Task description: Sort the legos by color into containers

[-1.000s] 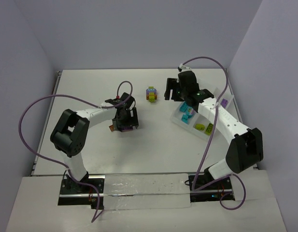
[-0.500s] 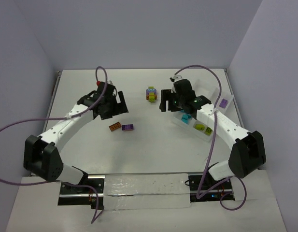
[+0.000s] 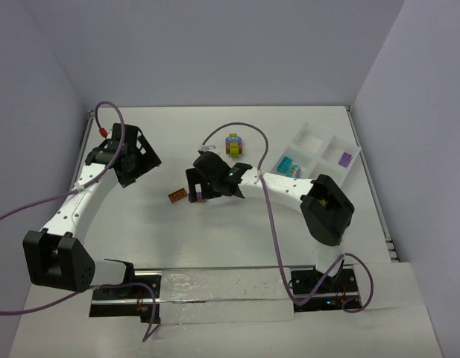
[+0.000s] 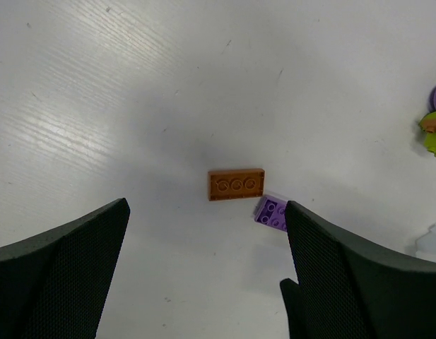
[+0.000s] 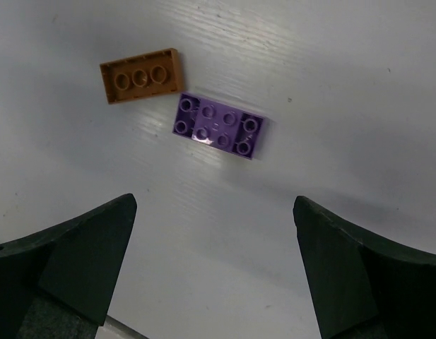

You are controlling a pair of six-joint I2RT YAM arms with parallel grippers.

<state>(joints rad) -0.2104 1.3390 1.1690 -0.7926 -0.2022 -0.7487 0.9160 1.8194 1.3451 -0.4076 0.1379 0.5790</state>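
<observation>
A purple lego [image 5: 218, 126] and an orange lego [image 5: 141, 75] lie side by side on the white table, the orange one studs down. In the top view the orange lego [image 3: 177, 196] shows, and the purple lego [image 3: 197, 196] is partly under my right gripper. My right gripper [image 5: 214, 205] is open and empty, hovering just above and near the purple lego; it also shows in the top view [image 3: 203, 188]. My left gripper [image 3: 133, 165] is open and empty, raised at the far left. Its view shows both legos [image 4: 236, 184] far below.
A multicoloured clump [image 3: 233, 144] stands at the table's middle back. The white divided tray [image 3: 308, 128] sits at the right, with a cyan lego [image 3: 289, 168] and a purple lego [image 3: 347, 158] in separate compartments. My right arm [image 3: 289, 186] covers the tray's near end.
My left gripper has drawn back from the two legos to the far left. My right gripper has swung from the tray leftward to above the purple lego.
</observation>
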